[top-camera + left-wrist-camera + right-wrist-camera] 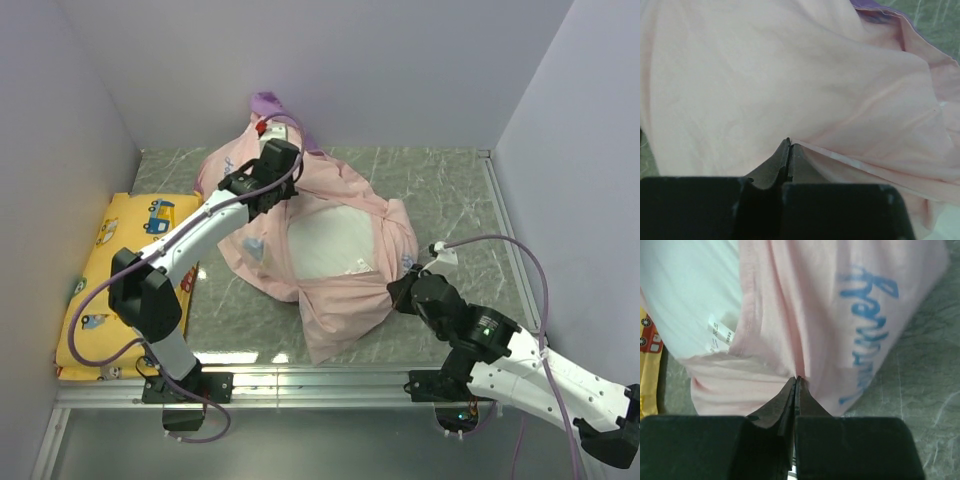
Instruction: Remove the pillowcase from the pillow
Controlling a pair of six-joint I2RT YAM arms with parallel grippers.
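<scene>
The pillowcase (pixel 345 190) is pale pink, bunched over the pillow (pixel 325 240), whose white middle shows through the opening. A purple end (pixel 268 103) pokes up at the back. My left gripper (pixel 268 185) is down on the far-left part of the pillowcase (pixel 765 75); its jaws (pixel 789 143) are shut with the hem running out from their tip. My right gripper (pixel 394 290) is at the near-right edge, shut (pixel 798 378) on a pinched fold of the pillowcase (pixel 805 300), which carries blue lettering (pixel 865 325). The pillow (pixel 685 285) and its tag (pixel 717 332) show to the left.
A yellow vehicle-print cushion (pixel 110 270) lies along the left wall. Plain walls close in the left, back and right. The grey marbled table top (pixel 450 190) shows at the right, and a metal rail (pixel 320 375) runs along the near edge.
</scene>
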